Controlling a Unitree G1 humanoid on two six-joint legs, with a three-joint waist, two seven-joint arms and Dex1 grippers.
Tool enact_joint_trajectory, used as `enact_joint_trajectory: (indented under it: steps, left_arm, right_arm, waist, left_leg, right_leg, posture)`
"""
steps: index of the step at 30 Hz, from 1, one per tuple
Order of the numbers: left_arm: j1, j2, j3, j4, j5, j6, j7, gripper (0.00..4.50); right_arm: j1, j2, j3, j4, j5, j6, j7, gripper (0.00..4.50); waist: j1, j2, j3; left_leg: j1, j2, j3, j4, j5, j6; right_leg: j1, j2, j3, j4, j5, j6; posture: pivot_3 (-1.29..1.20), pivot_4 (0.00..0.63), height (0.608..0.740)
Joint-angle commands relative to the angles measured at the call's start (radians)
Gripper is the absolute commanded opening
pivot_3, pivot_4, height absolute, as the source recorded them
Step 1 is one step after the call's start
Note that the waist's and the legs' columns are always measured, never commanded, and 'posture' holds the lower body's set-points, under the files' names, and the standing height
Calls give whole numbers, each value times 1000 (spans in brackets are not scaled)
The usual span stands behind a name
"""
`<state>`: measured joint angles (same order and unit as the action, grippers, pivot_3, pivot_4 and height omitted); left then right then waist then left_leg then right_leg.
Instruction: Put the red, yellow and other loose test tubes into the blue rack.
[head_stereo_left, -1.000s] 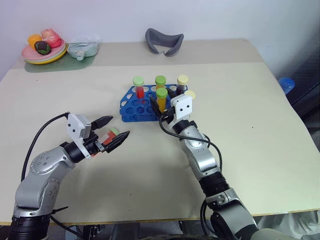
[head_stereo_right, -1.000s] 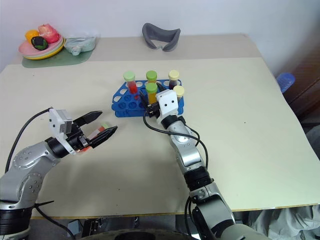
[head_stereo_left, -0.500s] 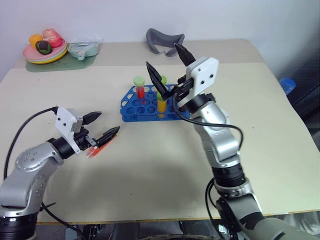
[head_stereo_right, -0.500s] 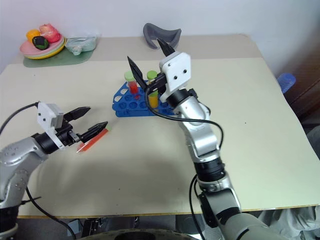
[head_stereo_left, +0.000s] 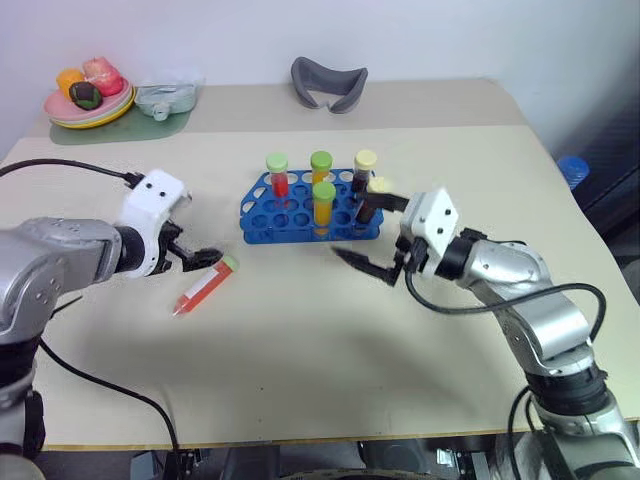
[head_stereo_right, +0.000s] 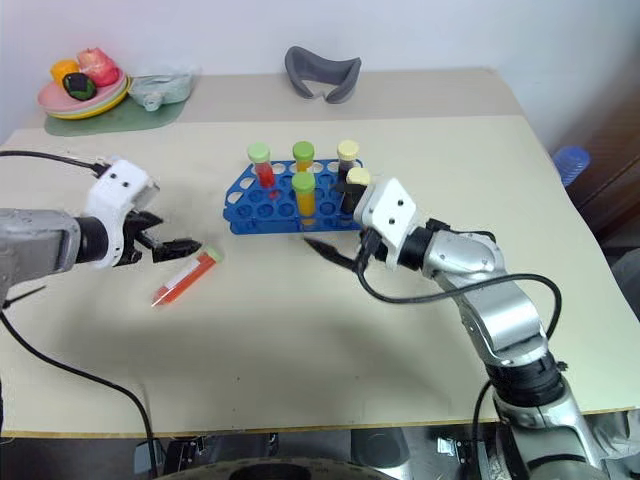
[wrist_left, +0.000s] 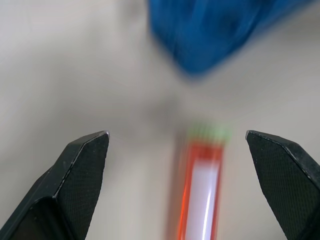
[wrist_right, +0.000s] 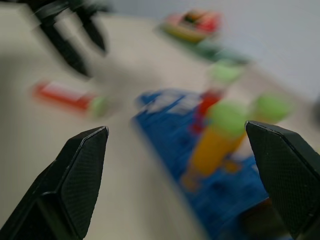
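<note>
- The red tube (head_stereo_left: 204, 286), gripped by the left gripper (head_stereo_left: 196, 256) a second ago, is now lying loose on the table (head_stereo_left: 300, 340), its green cap towards the rack (head_stereo_left: 300, 212)
- The left gripper has been moved sideways off it and is being held just above and beside it, jaws wide apart and empty
- The right gripper (head_stereo_left: 375, 237), a second ago at the rack's right end, has been drawn back; it is being held just in front of that end, jaws wide apart, nothing between them
- Six tubes are being counted: five upright in the rack, one loose
- The rack is standing mid-table; a red tube (head_stereo_left: 278, 173), two yellow tubes (head_stereo_left: 322, 200) and two dark tubes (head_stereo_left: 364, 170) are being held in it
- At the far left corner a plate (head_stereo_left: 88, 110) of toy food is sitting
</note>
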<state>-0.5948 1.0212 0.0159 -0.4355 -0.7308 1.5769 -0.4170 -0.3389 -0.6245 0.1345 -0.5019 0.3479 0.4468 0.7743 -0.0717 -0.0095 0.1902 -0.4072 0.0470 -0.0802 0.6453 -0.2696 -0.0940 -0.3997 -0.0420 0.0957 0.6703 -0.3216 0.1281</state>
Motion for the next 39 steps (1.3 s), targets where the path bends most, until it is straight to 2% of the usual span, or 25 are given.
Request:
enact_joint_trajectory:
  steps: [1,8,18,28,31,35,39]
  left_arm:
    - [-31,11,-66,22,-12,38,14,4500]
    - [-73,4,-205,60,54,37,19,4500]
    - [-150,-63,-346,194,150,-38,-44,4500]
    - [-183,-75,-408,270,214,-92,-122,4500]
    - [-182,-75,-407,267,223,-90,-131,3627]
    - [-180,-86,-384,267,237,-87,-133,1740]
    - [-172,-87,-343,245,232,-68,-141,1740]
  right_arm:
    - [36,-61,38,-68,-6,7,69,4469]
    - [65,-79,61,-113,14,62,85,4469]
    - [67,-48,75,-123,-4,69,49,4469]
    - [78,-31,93,-126,-19,60,24,4469]
    - [79,-28,93,-124,-21,58,22,4500]
    - [78,-25,96,-120,-24,55,22,4500]
    - [72,-19,101,-114,-29,51,24,4500]
  waist:
    - [2,0,0]
    - [4,-1,0]
    - [9,-1,0]
    - [28,-1,0]
    - [27,-1,0]
    - [26,-1,0]
    - [27,-1,0]
  left_leg:
    - [0,0,0,0,0,0]
    - [0,0,0,1,0,0]
    - [-1,0,0,1,0,0]
    - [0,-1,0,2,0,0]
    - [0,-1,0,2,0,0]
    - [0,-1,0,2,0,0]
    - [0,-1,0,2,0,0]
  right_leg:
    - [0,0,0,0,0,0]
    - [0,0,0,0,0,0]
    - [0,0,0,0,0,0]
    - [2,-1,0,0,0,0]
    - [2,-1,0,0,0,0]
    - [2,-1,0,0,0,0]
    - [2,-1,0,0,0,0]
  posture:
    - [0,150,740]
    - [0,150,740]
    - [0,150,740]
    - [0,150,740]
    - [0,150,740]
    - [0,150,740]
    - [0,150,740]
